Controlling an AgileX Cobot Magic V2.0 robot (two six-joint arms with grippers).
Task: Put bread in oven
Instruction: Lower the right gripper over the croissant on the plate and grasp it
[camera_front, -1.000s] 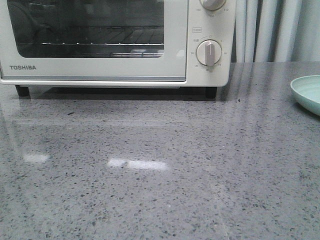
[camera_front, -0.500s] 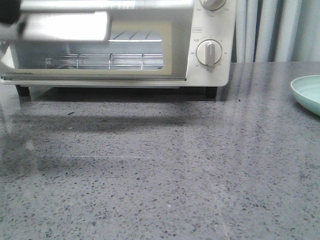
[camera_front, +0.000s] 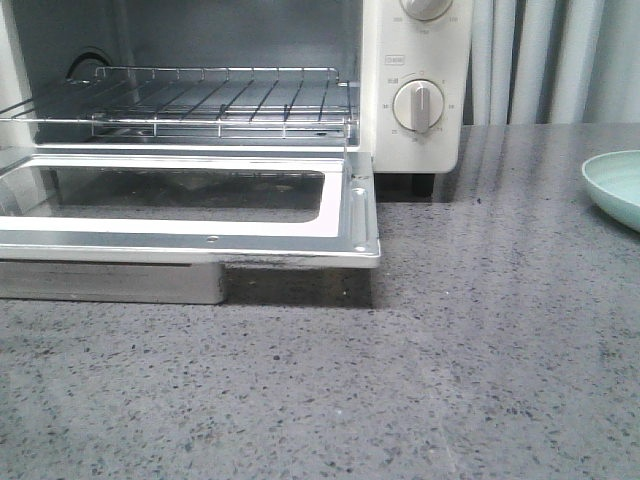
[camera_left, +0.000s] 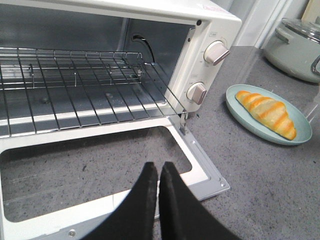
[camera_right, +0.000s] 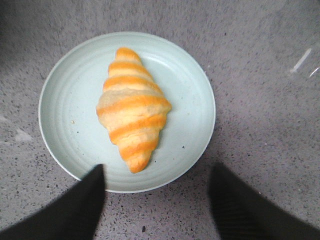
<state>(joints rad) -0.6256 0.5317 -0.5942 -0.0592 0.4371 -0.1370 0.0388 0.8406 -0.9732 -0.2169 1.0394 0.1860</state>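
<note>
Grey speckled stone formed the counter (camera_front: 480, 380), with pale curtains behind. No brand name was readable on the cream toaster oven (camera_front: 415, 90) now; only tiny, illegible markings ringed its dials. Its glass door (camera_front: 190, 215) lay dropped flat, the wire rack (camera_front: 200, 100) bare. The left gripper (camera_left: 158, 172) hung above the door's front edge, jaws pressed together. The right gripper (camera_right: 157, 182) hovered over the bread (camera_right: 131, 107), jaws spread wide and holding nothing. Bread lay on a pale green plate (camera_right: 60, 125) right of the oven, its long axis running diagonally across the plate in the left wrist view.
</note>
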